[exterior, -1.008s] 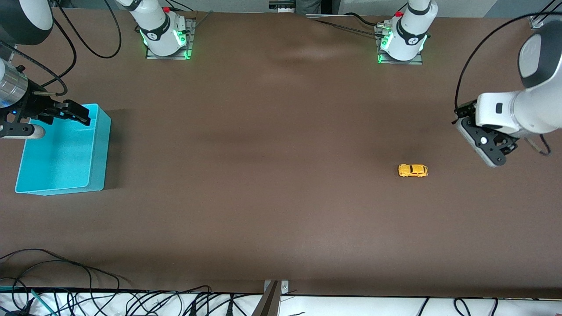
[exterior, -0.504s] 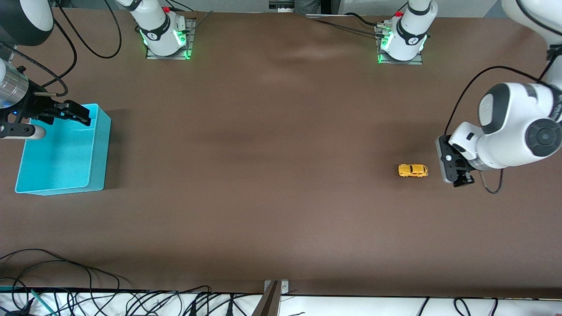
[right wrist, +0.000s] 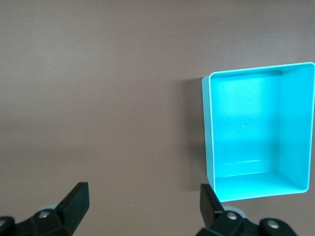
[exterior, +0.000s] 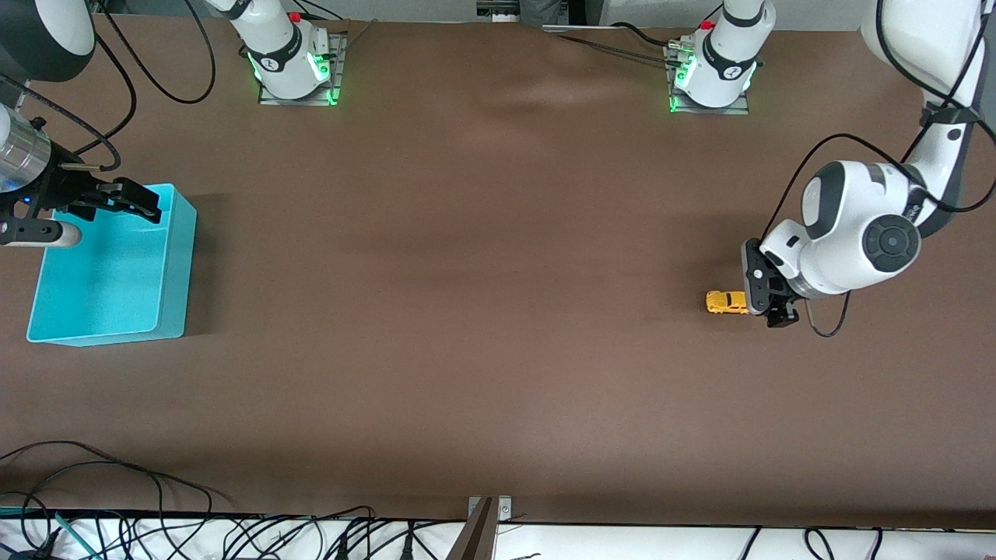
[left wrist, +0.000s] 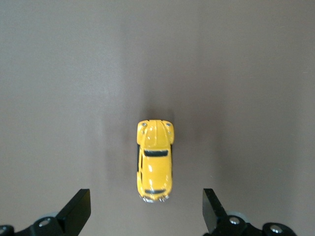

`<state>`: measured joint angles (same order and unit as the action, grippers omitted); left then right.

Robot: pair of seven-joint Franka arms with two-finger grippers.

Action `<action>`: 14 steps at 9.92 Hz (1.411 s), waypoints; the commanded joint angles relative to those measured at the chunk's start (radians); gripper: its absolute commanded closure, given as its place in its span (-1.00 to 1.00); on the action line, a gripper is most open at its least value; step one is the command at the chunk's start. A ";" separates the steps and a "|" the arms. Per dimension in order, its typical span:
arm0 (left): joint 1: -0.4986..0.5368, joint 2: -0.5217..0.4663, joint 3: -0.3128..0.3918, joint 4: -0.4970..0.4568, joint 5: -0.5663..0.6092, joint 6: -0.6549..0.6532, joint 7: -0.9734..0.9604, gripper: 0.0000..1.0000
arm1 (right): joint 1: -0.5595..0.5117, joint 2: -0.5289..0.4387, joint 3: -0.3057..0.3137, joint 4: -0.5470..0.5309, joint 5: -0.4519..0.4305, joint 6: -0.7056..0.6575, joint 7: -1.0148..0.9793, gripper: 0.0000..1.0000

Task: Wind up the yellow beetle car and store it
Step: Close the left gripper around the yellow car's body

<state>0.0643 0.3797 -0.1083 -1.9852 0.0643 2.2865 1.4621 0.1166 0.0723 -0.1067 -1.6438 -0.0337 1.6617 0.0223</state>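
Left gripper (exterior: 766,299): spread wide and gripping nothing, hanging over the table (exterior: 498,311) at the left arm's end.
Yellow beetle car (left wrist: 154,161): sitting on the table below this gripper's tips, in line with the gap between its fingers (left wrist: 75,212), touching neither.
Right gripper (exterior: 128,204): spread wide and empty, waiting above the table beside the turquoise bin (right wrist: 295,177).

Probably a robotics lab: bolted arm bases (exterior: 292,66), loose cables (exterior: 233,533).
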 commanded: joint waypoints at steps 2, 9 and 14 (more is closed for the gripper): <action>0.002 0.027 -0.001 -0.131 0.022 0.207 0.018 -1.00 | -0.005 -0.008 0.001 -0.010 0.021 0.004 0.007 -1.00; 0.031 0.096 0.001 -0.132 0.088 0.273 0.018 -1.00 | -0.003 -0.008 0.001 -0.010 0.021 0.004 0.007 -1.00; 0.032 0.094 -0.001 -0.127 0.140 0.280 0.030 0.37 | -0.003 -0.002 0.001 -0.010 0.021 0.004 0.007 -1.00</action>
<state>0.0867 0.4763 -0.1034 -2.1144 0.1776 2.5560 1.4772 0.1166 0.0727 -0.1066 -1.6442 -0.0335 1.6617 0.0227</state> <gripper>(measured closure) 0.445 0.000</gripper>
